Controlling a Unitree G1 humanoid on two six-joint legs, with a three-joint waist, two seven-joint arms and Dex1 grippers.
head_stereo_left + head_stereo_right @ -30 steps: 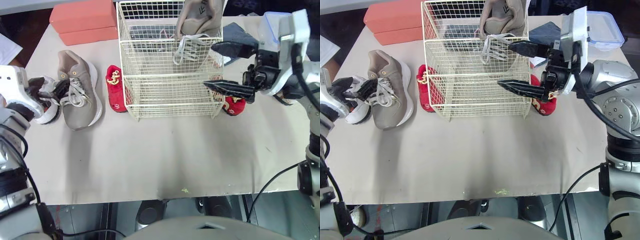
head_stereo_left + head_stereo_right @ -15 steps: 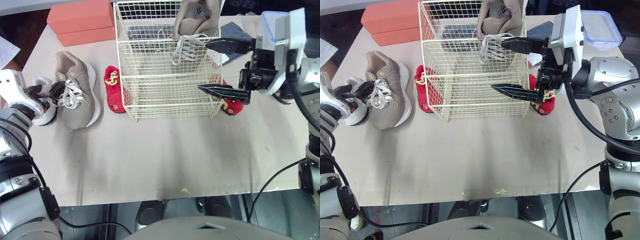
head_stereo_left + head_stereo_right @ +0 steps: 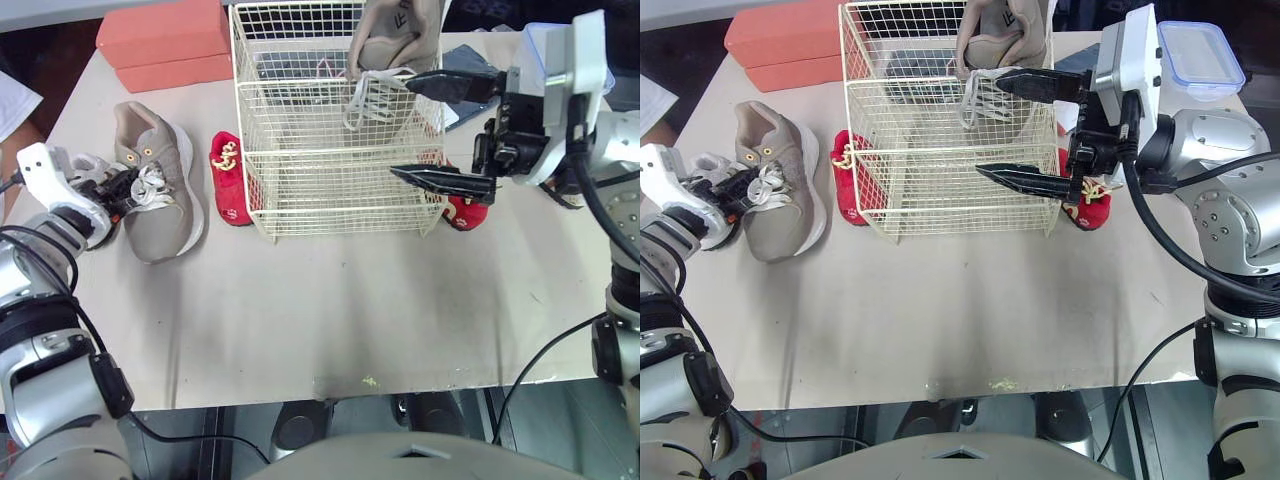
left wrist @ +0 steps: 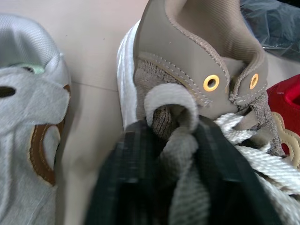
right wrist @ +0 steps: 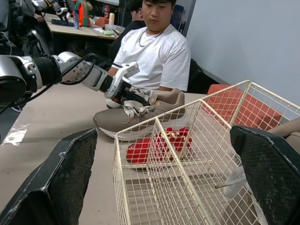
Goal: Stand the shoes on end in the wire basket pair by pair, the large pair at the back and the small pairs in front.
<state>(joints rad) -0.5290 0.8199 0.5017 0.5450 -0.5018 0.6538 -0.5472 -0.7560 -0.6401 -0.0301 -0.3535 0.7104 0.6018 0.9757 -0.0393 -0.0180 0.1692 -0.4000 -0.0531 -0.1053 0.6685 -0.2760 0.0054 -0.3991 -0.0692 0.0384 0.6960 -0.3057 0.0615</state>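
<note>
Left gripper [image 3: 118, 188] clamps the tan sneaker [image 3: 158, 190] by its laces, on the counter [image 3: 350, 300] left of the wire basket [image 3: 330, 185]. Right gripper [image 3: 437, 131] hangs spread wide. Expect a light shoe with a floppy tongue; take hold at the stiffer heel collar.

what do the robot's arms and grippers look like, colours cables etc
The left arm and right arm are silver-grey metal with rounded joints, trailing black cables. Each wrist carries a boxy white housing. The right gripper has two long black fingers tapering to points, with mesh-textured inner faces. The left gripper also has black fingers.
</note>
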